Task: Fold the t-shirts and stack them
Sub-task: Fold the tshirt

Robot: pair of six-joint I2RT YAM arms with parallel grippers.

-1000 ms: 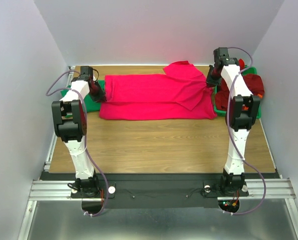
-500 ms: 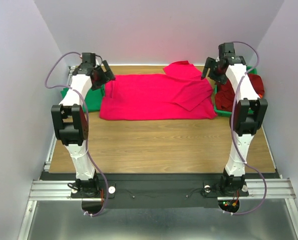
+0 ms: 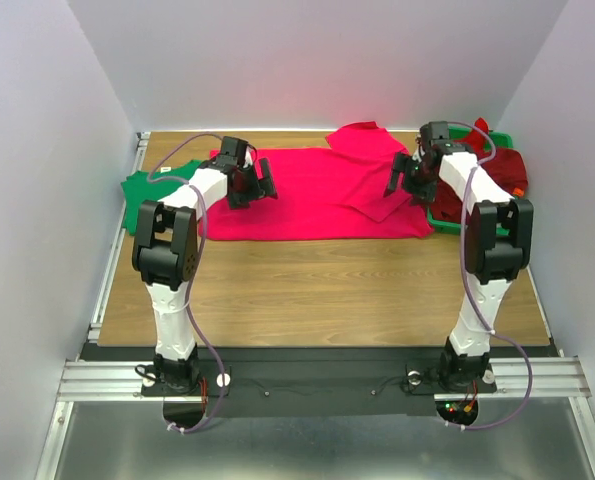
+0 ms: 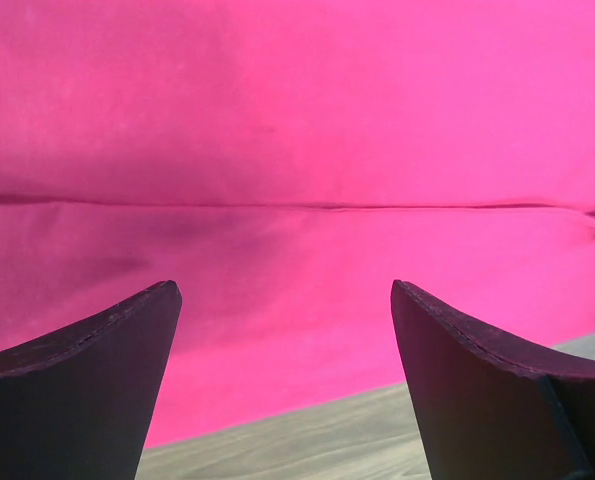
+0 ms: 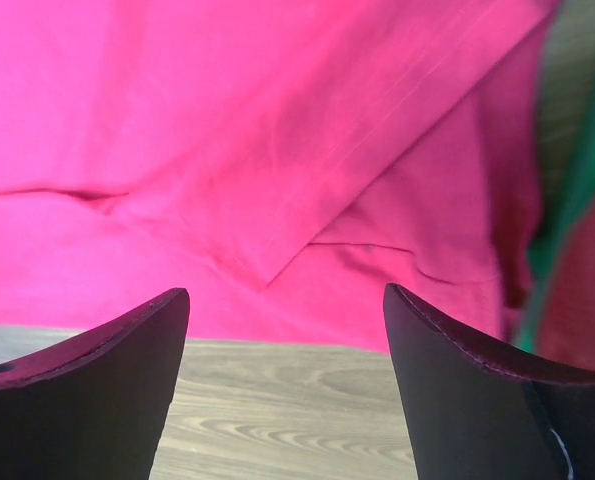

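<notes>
the pink-red t-shirt (image 3: 317, 195) is spread wide across the far half of the worktop (image 3: 317, 300), in the upper middle of the top view. it's folded lengthwise, with a long crease running side to side in the left wrist view. its near edge is fairly straight, with bare wood showing just below it in both wrist views.

the left tool (image 3: 252, 190) hangs over the shirt's left part. its fingers (image 4: 97, 370) are spread wide with nothing between them, only pink cloth underneath. the right tool (image 3: 405, 188) is over the right end, also spread and empty. it's above a sleeve flap (image 5: 307, 190) folded diagonally back onto the body, with the flap's corner pointing at the near edge.

another sleeve (image 3: 362, 138) sticks out at the far edge, near the back wall.

the green t-shirt (image 3: 142, 190) sits at the left edge of the worktop in the upper left of the frame, right beside the pink one. can't tell if they overlap. on the right, the pink shirt's end reaches the green tray (image 3: 445, 218), which holds the dark red shirts (image 3: 499, 168).

the whole lower half of the worktop is open wood, but the back and both sides are tight.
</notes>
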